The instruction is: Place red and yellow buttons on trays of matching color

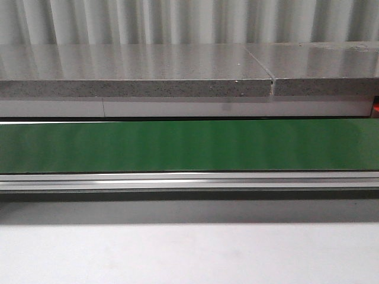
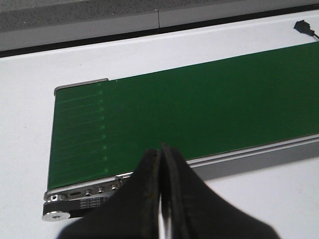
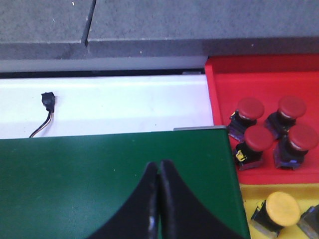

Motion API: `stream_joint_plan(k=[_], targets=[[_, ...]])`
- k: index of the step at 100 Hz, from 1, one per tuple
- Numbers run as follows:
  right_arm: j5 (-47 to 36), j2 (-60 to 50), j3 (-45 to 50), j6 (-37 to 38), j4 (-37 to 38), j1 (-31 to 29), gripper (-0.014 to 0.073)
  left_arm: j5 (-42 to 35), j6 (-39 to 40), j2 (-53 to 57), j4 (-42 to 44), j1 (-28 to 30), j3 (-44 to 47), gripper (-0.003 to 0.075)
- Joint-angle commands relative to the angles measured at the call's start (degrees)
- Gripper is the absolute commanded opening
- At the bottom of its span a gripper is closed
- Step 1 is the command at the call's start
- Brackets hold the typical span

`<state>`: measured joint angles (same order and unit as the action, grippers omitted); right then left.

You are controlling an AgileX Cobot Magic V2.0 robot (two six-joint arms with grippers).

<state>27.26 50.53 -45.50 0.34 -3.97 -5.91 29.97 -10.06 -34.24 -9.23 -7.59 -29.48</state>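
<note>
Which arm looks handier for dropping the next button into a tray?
Right, I'd guess. Its closed right gripper hangs over the green belt end beside the red tray and yellow tray. The left gripper sees no tray.

Yellow tray [image 3: 247, 191] & btn [image 3: 311, 218] cut off.

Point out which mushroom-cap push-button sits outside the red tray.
The yellow-capped push-button on the yellow tray; the four red-capped ones cluster on the red tray.
</note>
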Motion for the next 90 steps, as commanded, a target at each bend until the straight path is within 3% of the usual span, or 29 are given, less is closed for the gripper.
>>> stream_joint_plan(k=[1,90], targets=[[-7.58,-3.86,1.13,-1.33,1.55,0.20,-0.0066,-4.14,-0.14,-0.02,-0.37,-0.49,-1.56,-0.0020],[-19.47,-32.89,23.87,-1.76,3.97,0.20,-0.0066,-4.14,-0.14,-0.02,-0.37,-0.49,-1.56,-0.0020]])
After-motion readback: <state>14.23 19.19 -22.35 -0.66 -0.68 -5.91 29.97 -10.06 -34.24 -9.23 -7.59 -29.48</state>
